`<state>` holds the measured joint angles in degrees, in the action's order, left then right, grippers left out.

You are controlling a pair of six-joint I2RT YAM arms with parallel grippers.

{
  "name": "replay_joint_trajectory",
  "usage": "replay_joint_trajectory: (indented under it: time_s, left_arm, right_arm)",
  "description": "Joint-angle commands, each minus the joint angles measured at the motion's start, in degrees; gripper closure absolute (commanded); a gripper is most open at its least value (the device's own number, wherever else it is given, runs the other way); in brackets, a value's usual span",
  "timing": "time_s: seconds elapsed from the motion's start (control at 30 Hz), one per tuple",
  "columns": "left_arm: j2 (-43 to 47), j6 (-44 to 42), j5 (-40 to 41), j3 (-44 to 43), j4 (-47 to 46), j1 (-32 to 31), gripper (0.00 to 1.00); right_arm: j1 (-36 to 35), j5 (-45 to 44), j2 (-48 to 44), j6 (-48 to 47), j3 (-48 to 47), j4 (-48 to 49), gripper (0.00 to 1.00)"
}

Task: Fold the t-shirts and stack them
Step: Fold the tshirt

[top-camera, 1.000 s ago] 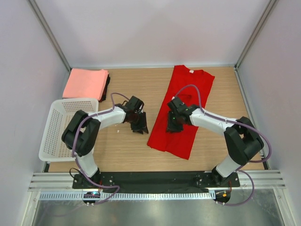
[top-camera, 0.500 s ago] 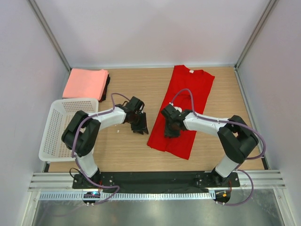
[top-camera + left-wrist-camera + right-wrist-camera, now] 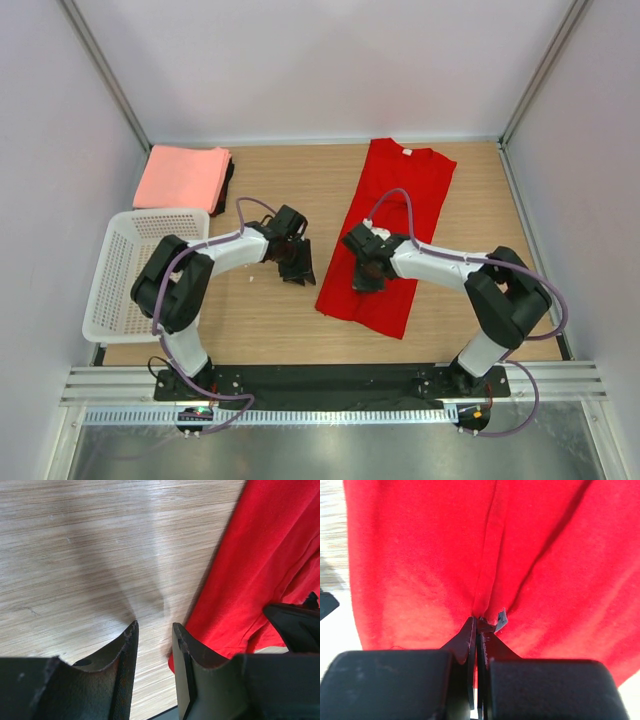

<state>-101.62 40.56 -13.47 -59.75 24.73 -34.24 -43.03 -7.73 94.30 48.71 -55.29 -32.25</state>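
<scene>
A bright red t-shirt [image 3: 395, 205] lies folded lengthwise into a long strip on the wooden table, collar at the far end. My right gripper [image 3: 366, 276] sits on its lower left part and is shut on a pinched ridge of the red cloth [image 3: 485, 587]. My left gripper [image 3: 297, 270] hovers over bare wood just left of the shirt's left edge [image 3: 235, 595], jaws open a little and empty. A folded salmon-pink shirt [image 3: 182, 177] lies at the far left on top of a dark one [image 3: 227, 185].
A white mesh basket [image 3: 130, 270] stands at the left edge of the table. Grey walls and metal posts close in the table on three sides. Bare wood lies between the basket and the red shirt.
My right gripper has come down and slid slightly toward me across the red shirt, pulling its lower part. My left gripper has stayed in place.
</scene>
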Motion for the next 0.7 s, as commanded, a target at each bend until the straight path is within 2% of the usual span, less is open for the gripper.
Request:
replay_joint_trajectory:
  time_s: [0.0, 0.67]
  left_arm:
    - [1.2, 0.2, 1.6, -0.1, 1.6, -0.3, 0.65]
    - [0.6, -1.5, -3.3, -1.7, -2.8, -0.7, 0.64]
  right_arm:
    - [-0.4, -2.6, -3.3, 1.5, -0.2, -1.5, 0.99]
    - [-0.5, -2.2, -5.4, 2.9, 6.6, 4.1, 0.99]
